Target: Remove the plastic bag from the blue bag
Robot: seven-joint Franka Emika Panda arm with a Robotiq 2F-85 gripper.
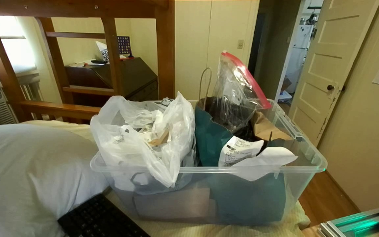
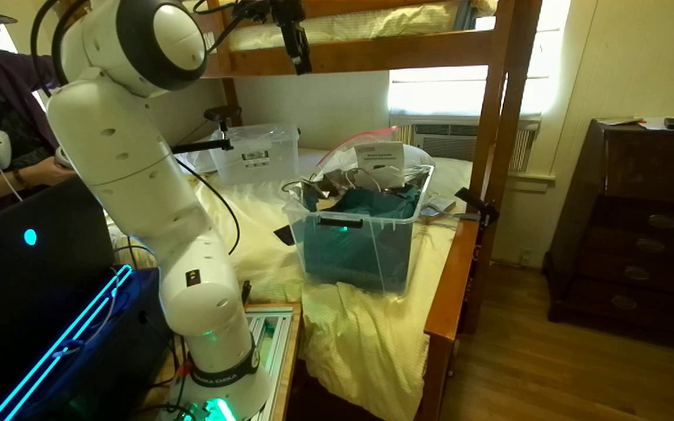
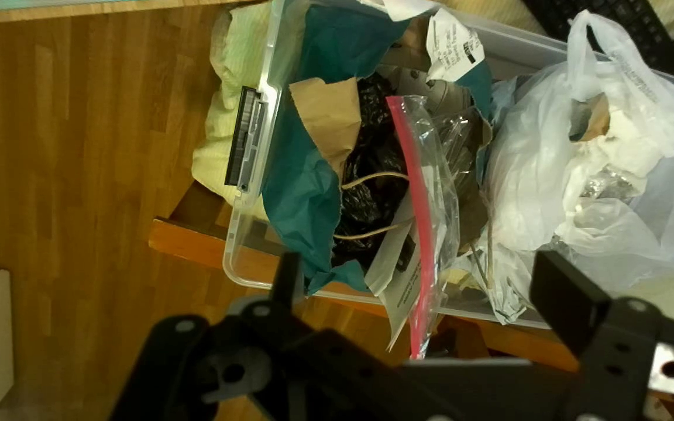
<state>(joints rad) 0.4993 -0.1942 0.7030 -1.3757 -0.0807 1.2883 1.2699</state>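
Observation:
The clear plastic zip bag with a red strip along its top stands up out of the blue bag in both exterior views (image 1: 234,87) (image 2: 366,137) and in the wrist view (image 3: 422,202). The blue bag is a teal paper bag (image 1: 209,138) (image 2: 360,251) (image 3: 299,187) with thin handles, standing in a clear bin. Its inside holds black plastic and brown paper; the zip bag's lower part is hidden. My gripper (image 2: 302,65) hangs high above the bin. In the wrist view its jaws (image 3: 418,262) are wide open and empty, with the red strip showing between them, apart from both fingers.
The clear bin (image 1: 196,169) (image 2: 372,219) also holds a white plastic bag (image 1: 143,138) (image 3: 606,175) beside the blue bag. Paper receipts (image 1: 240,151) hang at its rim. A keyboard (image 1: 100,219), another clear bin (image 2: 255,158) and wooden bunk posts (image 2: 492,117) stand around.

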